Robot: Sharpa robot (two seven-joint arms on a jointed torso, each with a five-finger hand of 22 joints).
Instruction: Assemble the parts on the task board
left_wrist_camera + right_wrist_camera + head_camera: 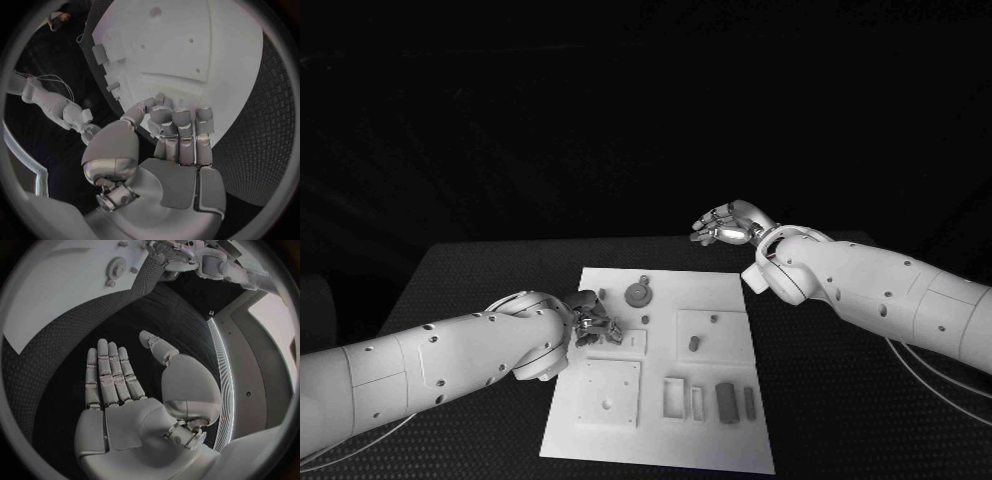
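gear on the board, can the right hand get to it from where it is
Probably yes: the right hand hangs open beyond the task board's far corner, with bare table between it and the gear; the left hand sits nearer.

A white task board [711, 290] with grey parts [727, 402] and a grey toothed gear [638, 293] lies on a black counter [834, 400] of fine dotted weave, flanked by white arms ending in a silver left hand [593, 318] and right hand [728, 224].
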